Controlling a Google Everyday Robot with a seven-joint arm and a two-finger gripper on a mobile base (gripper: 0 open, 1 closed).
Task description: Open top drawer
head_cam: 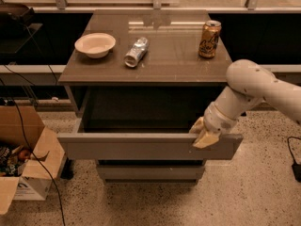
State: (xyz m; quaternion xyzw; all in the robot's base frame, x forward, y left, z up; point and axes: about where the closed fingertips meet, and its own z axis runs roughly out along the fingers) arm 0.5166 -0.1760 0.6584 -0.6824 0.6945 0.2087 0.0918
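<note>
The top drawer [141, 146] has a plain grey-brown front and stands pulled well out from under the cabinet top, with its dark inside showing behind the front. My gripper [204, 134] sits on the upper edge of the drawer front near its right end, its cream fingertips hooked over that edge. My white arm [254, 86] reaches in from the right. A narrower drawer front [150, 172] shows below, closed.
On the cabinet top [174, 60] stand a white bowl [95, 44], a silver can lying on its side [136, 52] and an upright gold can [209, 38]. An open cardboard box [26, 161] sits on the floor at the left, with black cables beside it.
</note>
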